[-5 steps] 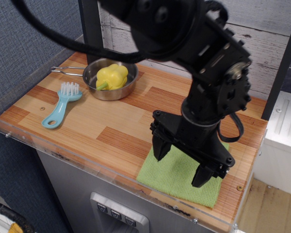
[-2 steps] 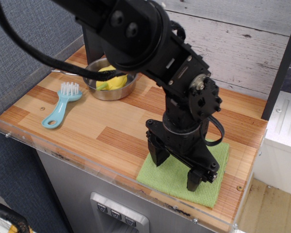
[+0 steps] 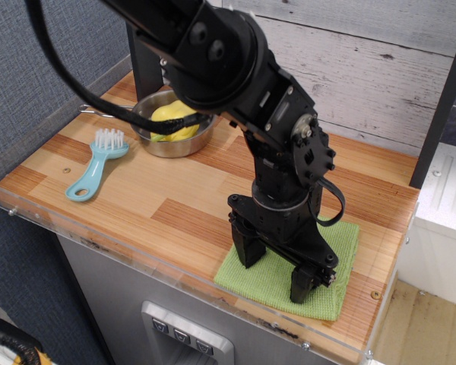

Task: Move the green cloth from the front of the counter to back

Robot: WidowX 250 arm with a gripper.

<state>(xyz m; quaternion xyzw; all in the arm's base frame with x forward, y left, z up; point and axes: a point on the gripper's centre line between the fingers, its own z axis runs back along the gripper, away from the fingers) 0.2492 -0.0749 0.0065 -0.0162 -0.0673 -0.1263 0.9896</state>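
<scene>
Since a second ago the arm (image 3: 235, 84) has come lower, and the hand (image 3: 276, 268) has dropped onto the green cloth (image 3: 277, 275) where earlier it hung above it.

The surface (image 3: 175, 198), a top of striped light and reddish-brown planks with a clear rim along its front and left edges, carries everything. The black arm reaches in from the upper left and bends down over the right half of the surface, hiding part of the bowl behind it.

The green cloth lies flat at the front right corner of the surface, close to the clear front rim. The hand stands over it, pointing down, its two fingers (image 3: 247, 247) spread apart with cloth showing between them. Both tips look to be touching the cloth, though from this angle it is hard to be sure they press on it. Nothing is caught between them.

At the back left sits a steel bowl (image 3: 171, 141) with a yellow pepper (image 3: 171, 118) inside it. The bowl's thin wire handle sticks out to its left. Nearer the front on the left lies a light blue brush (image 3: 99, 163), bristles toward the bowl and handle toward the front edge, well apart from the cloth.
</scene>
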